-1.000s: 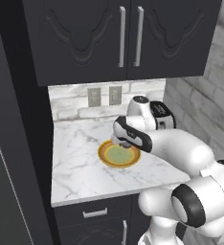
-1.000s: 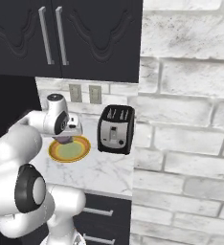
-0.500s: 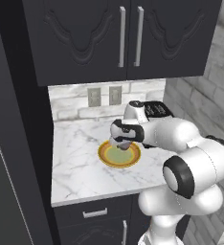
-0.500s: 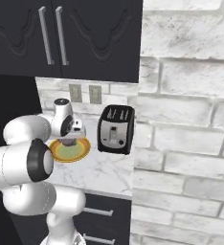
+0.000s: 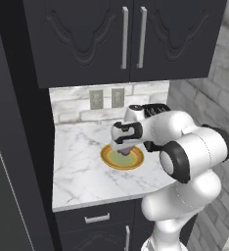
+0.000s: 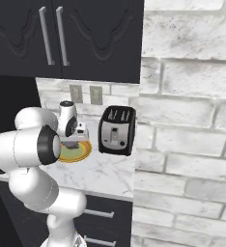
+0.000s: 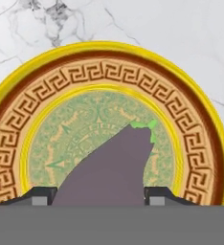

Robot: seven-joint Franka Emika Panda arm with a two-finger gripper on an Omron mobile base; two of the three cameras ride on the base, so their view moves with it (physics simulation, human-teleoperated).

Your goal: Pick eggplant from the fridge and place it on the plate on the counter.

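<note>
Bare counter lies open at the left and lower middle of the left base view — free passage there. The plate sits mid-frame, the arm over it. In the right base view a toaster stands just right of the plate — overhead cabinets cap the headroom.

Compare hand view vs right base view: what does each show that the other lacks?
Hand view alone: the plate's key-pattern band, the eggplant's green stem end, and the finger tips flanking the eggplant.
Right base view alone: the toaster, wall outlets, upper cabinets and brick wall.
Both: the plate, the marble counter, and the hand low over the plate.
</note>
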